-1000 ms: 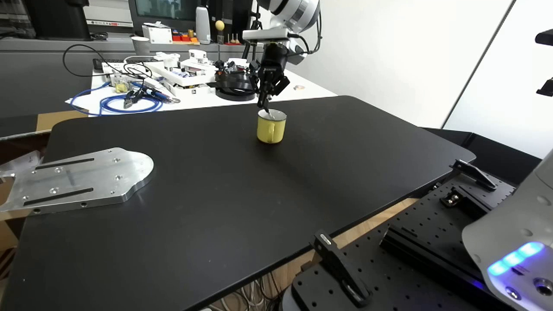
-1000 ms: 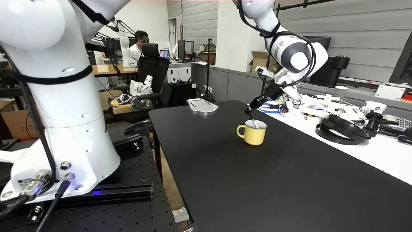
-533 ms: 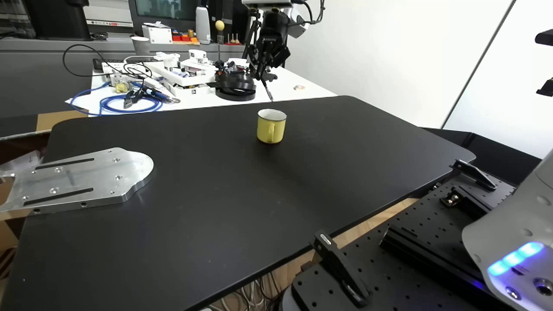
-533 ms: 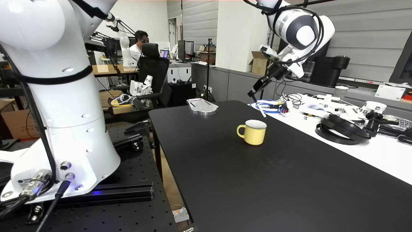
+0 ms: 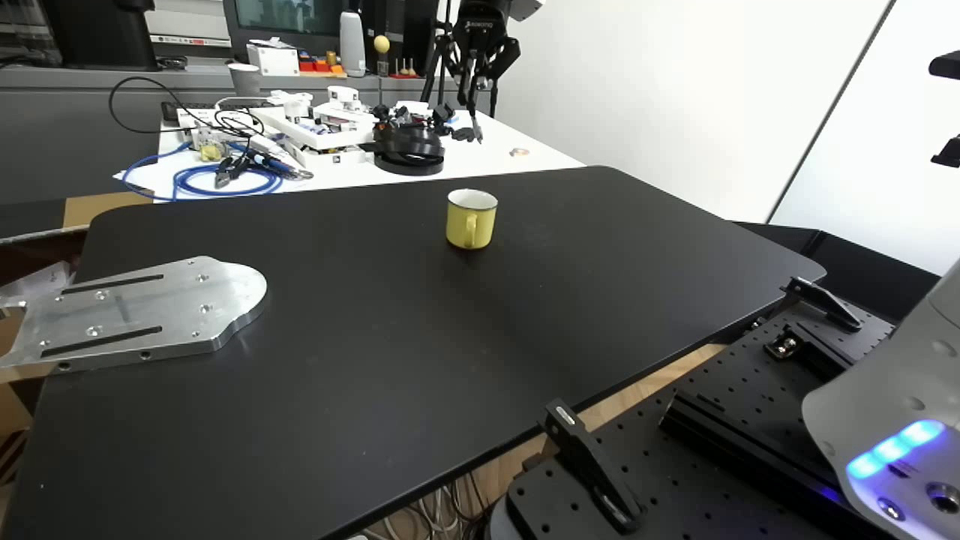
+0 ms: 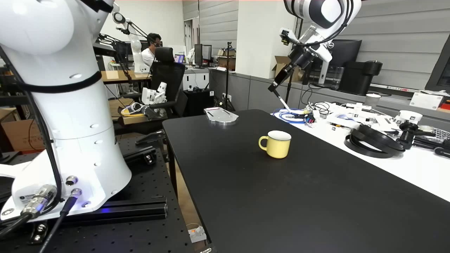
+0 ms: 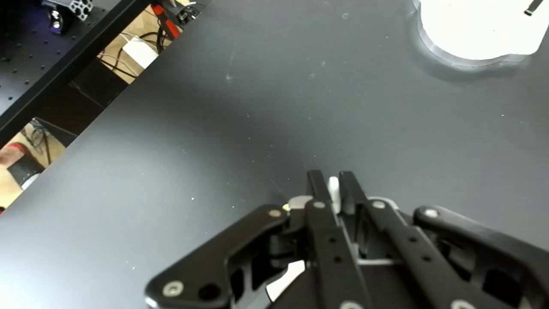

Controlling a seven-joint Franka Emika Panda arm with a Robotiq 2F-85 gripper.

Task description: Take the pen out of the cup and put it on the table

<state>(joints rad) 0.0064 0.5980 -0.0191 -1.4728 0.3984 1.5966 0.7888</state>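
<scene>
"Where is the pen [image 6: 282, 102]?"

"Out of the cup [image 6: 278, 146], up in the air, slanting with its pale end low."

"And the gripper [image 7: 331, 175]?"

"Its fingers [image 7: 318, 186] stand narrow, with the pen pinched between them. That pinch is my main worry. So thin a thing may well swivel if the low end meets the table [image 5: 375, 375] ahead of the rest."

"Would it drop?"

"It could, or flip sideways as the grip relaxes. Letting go too high looks just as risky to me: it would bounce and, if it's round, roll."

"Roll where?"

"Over the far edge towards the white table [image 6: 418, 170], or over the edge beside the robot base [image 6: 84, 154], down to the floor [image 5: 645, 386]. In an exterior view the pen shows against the white table [image 5: 499, 142], so I can't be sure of its depth; the wrist view has the table under it. Misread that, and the pen could be set down past the edge."

"And the cup itself?"

"Upright on the table in both exterior views, well apart from the pen. If the gripper comes down there, the pen could knock the cup's rim or slip back in. The metal plate [image 5: 150, 307] sits far enough off to bother me less."
</scene>
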